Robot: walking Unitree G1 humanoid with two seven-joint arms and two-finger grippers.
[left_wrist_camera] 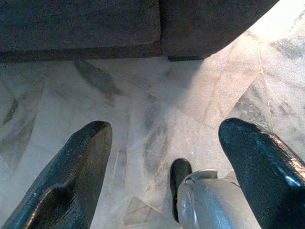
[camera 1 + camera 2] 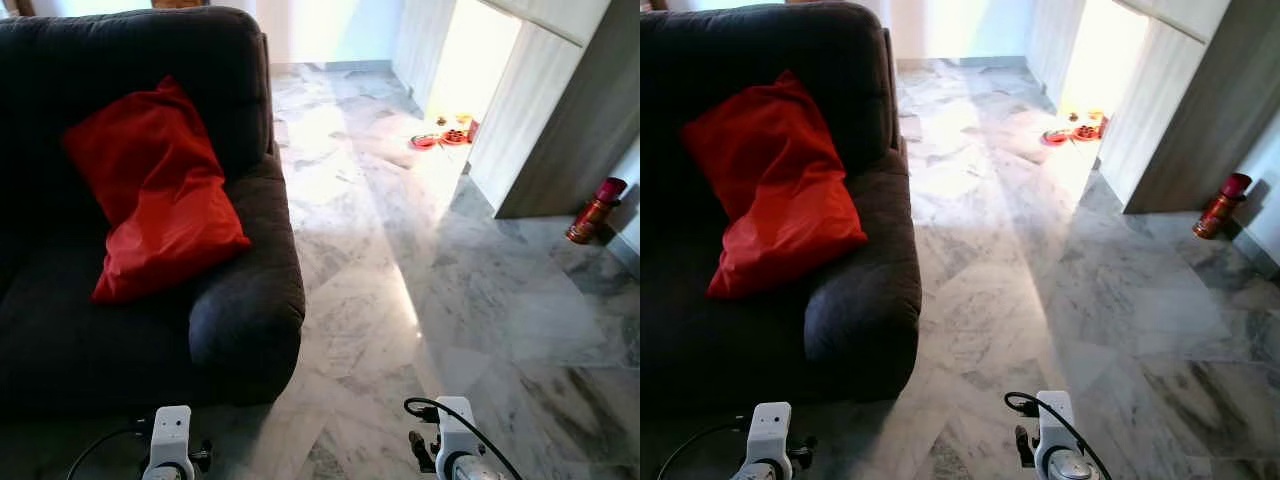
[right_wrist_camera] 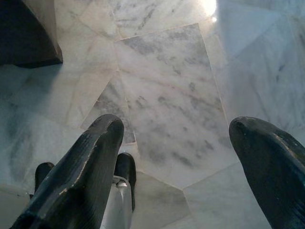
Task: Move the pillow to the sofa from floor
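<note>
A red pillow (image 2: 155,190) lies on the dark sofa (image 2: 245,310), leaning against its backrest near the right armrest. Both arms hang low at the picture's bottom edge, the left wrist (image 2: 170,445) in front of the sofa and the right wrist (image 2: 455,445) over the marble floor. In the left wrist view my left gripper (image 1: 167,143) is open above bare floor, with the sofa's base (image 1: 95,28) beyond it. In the right wrist view my right gripper (image 3: 178,143) is open over marble tiles, holding nothing.
Marble floor (image 2: 400,260) stretches to the right of the sofa. A red bottle (image 2: 596,210) stands by the wooden cabinet (image 2: 560,130) at the right. Small red dishes (image 2: 440,138) lie on the floor near a bright doorway at the back.
</note>
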